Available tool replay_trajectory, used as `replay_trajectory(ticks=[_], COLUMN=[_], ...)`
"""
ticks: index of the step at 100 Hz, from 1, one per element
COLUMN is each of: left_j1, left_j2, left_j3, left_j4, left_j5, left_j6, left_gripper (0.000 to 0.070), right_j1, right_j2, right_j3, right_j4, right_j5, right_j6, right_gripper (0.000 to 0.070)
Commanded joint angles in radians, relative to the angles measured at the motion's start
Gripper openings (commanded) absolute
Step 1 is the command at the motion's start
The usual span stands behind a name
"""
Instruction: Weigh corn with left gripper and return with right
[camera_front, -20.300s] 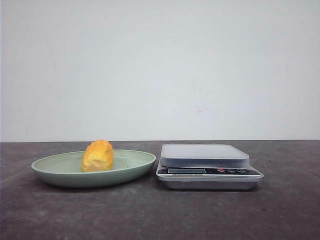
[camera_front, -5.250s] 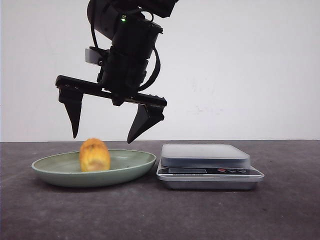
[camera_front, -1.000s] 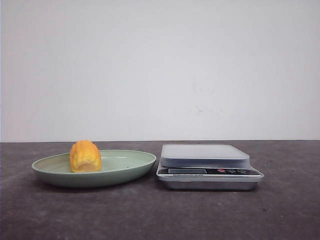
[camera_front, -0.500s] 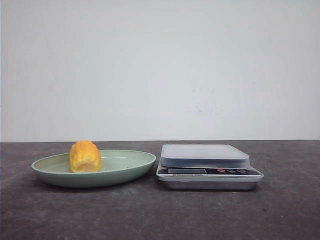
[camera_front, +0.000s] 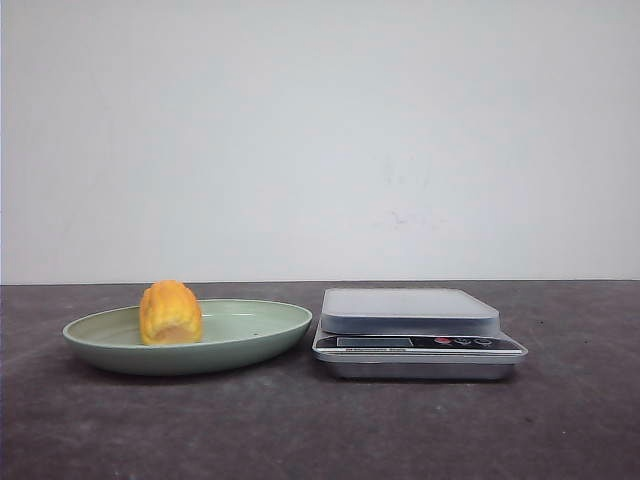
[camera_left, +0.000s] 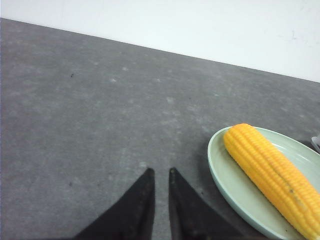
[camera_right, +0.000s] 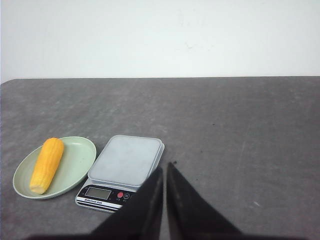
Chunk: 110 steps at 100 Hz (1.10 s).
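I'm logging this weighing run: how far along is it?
Judged from this moment alone, the corn lies in the green plate, and the scale platform is bare. Nothing is in hand: the left hand and the right hand are both shut, empty and away from the corn. Whether it was weighed can't be told; if so, nothing is left.

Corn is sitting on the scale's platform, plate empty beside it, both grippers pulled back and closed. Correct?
Not quite. The corn lies in the green plate; the scale platform is bare, as the right wrist view shows. The left gripper and right gripper are indeed back and closed.
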Motion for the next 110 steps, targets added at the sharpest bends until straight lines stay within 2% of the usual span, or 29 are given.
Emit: replay_trajectory(ticks=[1,72,87,98,110], left_j1=[0.001,0.001,0.001,0.001,0.001], left_j2=[-0.001,-0.001,-0.001,-0.001,-0.001], left_j3=[-0.018,-0.018,-0.018,-0.018,-0.018], left_j4=[-0.005,-0.005,-0.005,-0.005,-0.005], left_j5=[0.001,0.001,0.001,0.001,0.001], left_j6=[0.01,0.01,0.01,0.01,0.01], left_gripper=[0.0006,0.0006,0.0006,0.0006,0.0006], right_j1=[0.003,0.003,-0.026,-0.121,-0.24], right_j2=[0.003,0.003,-0.003,-0.006,-0.026], right_j3=[0.009,0.009,0.008,-0.033,-0.165], right_j4=[0.012,0.012,0.027,0.135,0.35], right_j5=[0.0,0.0,0.009,0.008,0.006], right_j6=[0.003,0.002,-0.082,-0.131,-0.195], right_gripper=[0.0006,0.0006,0.0006,0.0006,0.0006])
